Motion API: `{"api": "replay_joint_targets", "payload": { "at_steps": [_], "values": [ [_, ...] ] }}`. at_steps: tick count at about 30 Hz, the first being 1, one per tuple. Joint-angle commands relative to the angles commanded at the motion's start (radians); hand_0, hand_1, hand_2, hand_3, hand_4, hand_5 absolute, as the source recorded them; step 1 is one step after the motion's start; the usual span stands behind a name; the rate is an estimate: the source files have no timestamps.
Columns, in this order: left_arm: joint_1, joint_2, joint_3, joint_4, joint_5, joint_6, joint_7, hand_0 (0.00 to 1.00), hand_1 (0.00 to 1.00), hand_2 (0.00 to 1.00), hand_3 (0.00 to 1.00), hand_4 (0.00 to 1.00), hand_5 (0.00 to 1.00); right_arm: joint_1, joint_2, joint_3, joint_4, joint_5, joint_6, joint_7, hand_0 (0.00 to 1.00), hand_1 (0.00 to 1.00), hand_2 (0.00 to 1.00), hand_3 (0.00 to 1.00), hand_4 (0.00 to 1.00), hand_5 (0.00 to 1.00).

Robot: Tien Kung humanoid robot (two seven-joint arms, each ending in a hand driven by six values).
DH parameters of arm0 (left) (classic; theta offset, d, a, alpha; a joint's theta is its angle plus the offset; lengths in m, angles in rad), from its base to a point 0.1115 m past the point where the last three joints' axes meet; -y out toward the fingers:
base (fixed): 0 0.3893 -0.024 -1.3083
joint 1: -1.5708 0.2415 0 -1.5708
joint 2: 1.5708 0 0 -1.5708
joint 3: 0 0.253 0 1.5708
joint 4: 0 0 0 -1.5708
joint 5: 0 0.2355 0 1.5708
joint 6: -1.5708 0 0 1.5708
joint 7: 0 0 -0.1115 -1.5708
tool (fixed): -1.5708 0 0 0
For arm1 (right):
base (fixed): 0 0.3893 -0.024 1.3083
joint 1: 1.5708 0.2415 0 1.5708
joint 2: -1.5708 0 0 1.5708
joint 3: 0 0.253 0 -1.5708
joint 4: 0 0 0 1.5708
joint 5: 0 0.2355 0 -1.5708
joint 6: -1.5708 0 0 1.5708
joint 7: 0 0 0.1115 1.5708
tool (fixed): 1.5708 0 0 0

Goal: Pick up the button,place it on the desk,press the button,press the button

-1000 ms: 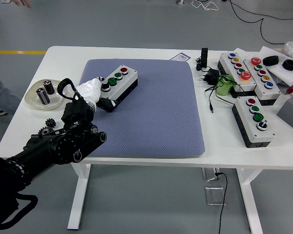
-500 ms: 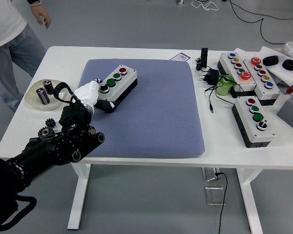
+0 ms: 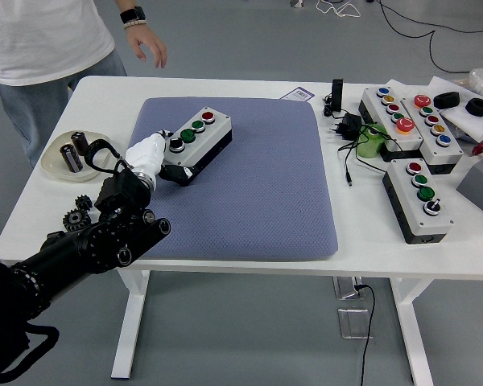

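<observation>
The button box [image 3: 195, 141], grey-topped with a red, two green and a black button, lay on the blue-grey mat [image 3: 249, 185] toward its ten o'clock corner. The left hand [image 3: 147, 153], white-gloved, met the box's near-left end at about eight o'clock; whether its fingers gripped the box or only rested against it could not be told. At nine o'clock of the hand a shallow dish [image 3: 51, 165] held two small dark cylinders, and black gears [image 3: 77, 211] lay near the table's [image 3: 225, 84] left edge. Three more button boxes [image 3: 419, 197] and tangled black cables [image 3: 346, 133] crowded the three o'clock side. A person's hand [image 3: 149, 44] hung open at eleven o'clock, beyond the far edge.
</observation>
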Motion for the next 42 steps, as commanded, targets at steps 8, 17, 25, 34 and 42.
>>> {"api": "replay_joint_targets", "payload": {
  "at_steps": [8,17,25,34,42],
  "values": [
    [-0.001,0.0,-0.015,-0.003,-0.051,0.006,-0.133,0.042,0.096,0.121,0.187,0.397,0.002,0.004,0.001,0.004,0.0,0.0,-0.001,0.0,0.642,0.528,0.554,0.632,0.239,0.24],
    [0.007,0.0,0.009,0.007,-0.115,-0.045,-0.303,0.036,0.092,0.115,0.185,0.397,0.002,0.002,0.005,0.014,0.0,-0.005,-0.001,-0.002,0.642,0.528,0.555,0.632,0.239,0.239],
    [0.017,0.0,0.024,0.03,-0.21,-0.137,-0.457,0.032,0.089,0.114,0.183,0.4,0.002,0.002,0.011,0.035,0.0,-0.025,-0.001,-0.01,0.644,0.528,0.555,0.633,0.239,0.24],
    [0.019,0.0,0.028,0.05,-0.284,-0.249,-0.585,0.033,0.09,0.116,0.185,0.405,0.002,0.005,0.014,0.028,0.0,-0.018,0.0,-0.009,0.644,0.529,0.557,0.634,0.24,0.239],
    [0.032,0.0,0.037,0.05,-0.299,-0.306,-0.666,0.036,0.093,0.12,0.188,0.413,0.002,0.01,0.015,0.022,0.0,-0.009,-0.001,-0.007,0.644,0.529,0.557,0.633,0.24,0.24]
  ]
}}
